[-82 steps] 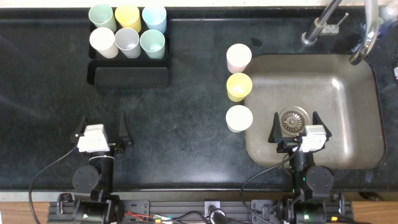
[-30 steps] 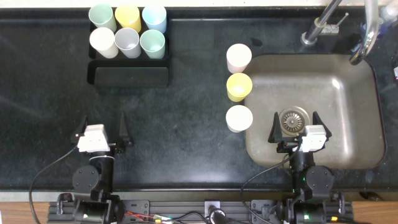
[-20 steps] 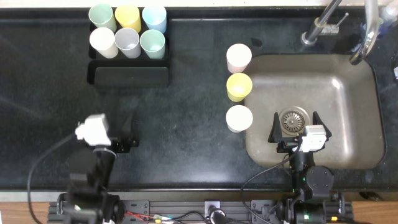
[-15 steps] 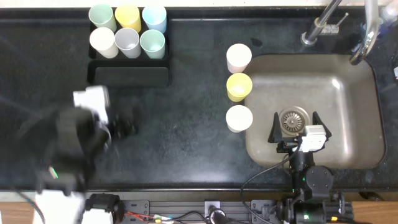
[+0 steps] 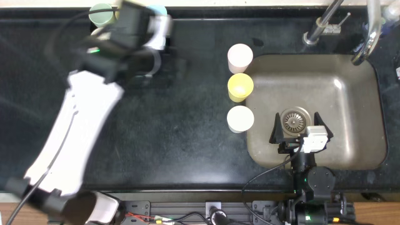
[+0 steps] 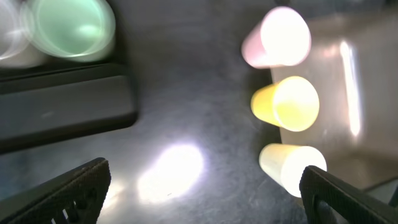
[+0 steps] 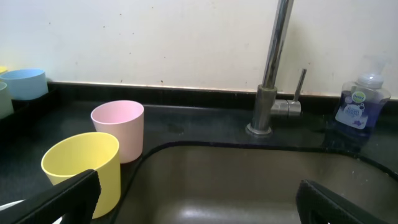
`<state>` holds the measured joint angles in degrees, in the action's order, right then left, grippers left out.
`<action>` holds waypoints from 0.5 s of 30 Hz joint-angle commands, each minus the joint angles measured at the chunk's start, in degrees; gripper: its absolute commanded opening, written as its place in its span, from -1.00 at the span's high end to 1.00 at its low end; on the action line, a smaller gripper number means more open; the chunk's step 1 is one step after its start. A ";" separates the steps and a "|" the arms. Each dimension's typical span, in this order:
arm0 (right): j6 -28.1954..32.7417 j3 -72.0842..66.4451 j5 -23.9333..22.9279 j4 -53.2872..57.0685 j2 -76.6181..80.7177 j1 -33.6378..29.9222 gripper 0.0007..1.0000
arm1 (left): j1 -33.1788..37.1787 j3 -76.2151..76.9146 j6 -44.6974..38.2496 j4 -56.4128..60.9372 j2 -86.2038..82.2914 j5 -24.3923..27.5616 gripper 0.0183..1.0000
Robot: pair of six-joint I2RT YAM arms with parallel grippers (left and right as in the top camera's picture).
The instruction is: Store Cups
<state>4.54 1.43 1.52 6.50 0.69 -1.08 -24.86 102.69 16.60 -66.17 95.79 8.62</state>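
1. Black plastic cup rack (image 6: pixel 62 115), counter far left: holds mint-green cup (image 6: pixel 74 25), pale-blue cup (image 7: pixel 25 82); other slots hidden by arm. This pt judged done.
2. Left gripper (image 6: pixel 205 171): above counter btw rack & loose cups, fingers wide apart, empty.
3. Pink plastic cup (image 5: pixel 240 57), yellow plastic cup (image 5: pixel 240 86), cream plastic cup (image 5: pixel 240 119): upright, in a row beside sink's left rim. 3 pcs left to store.
4. Right gripper (image 5: pixel 297 120): over steel sink (image 5: pixel 350 81), fingers apart, empty.

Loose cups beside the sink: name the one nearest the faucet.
The pink plastic cup, at the row's end toward the metal faucet; the yellow plastic cup stands mid-row and the white plastic cup farthest away.
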 commanded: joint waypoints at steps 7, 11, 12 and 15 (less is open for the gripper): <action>0.20 -0.28 0.35 -0.31 -0.48 0.22 -1.00 | -11.41 8.07 2.95 2.78 12.13 -12.83 -1.00; 0.20 -0.28 0.35 -0.31 -0.48 0.22 -0.99 | -12.39 10.60 2.51 3.23 15.72 -12.87 -1.00; 0.20 -0.28 0.35 -0.31 -0.48 0.22 -0.99 | -12.46 11.34 1.68 3.76 16.79 -12.92 -1.00; 0.20 -0.28 0.35 -0.31 -0.48 0.22 -1.00 | -12.48 14.27 1.46 5.33 20.02 -15.04 -1.00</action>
<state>4.51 1.43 1.54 6.52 0.69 -1.08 -37.06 113.45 18.39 -61.63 113.36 -3.44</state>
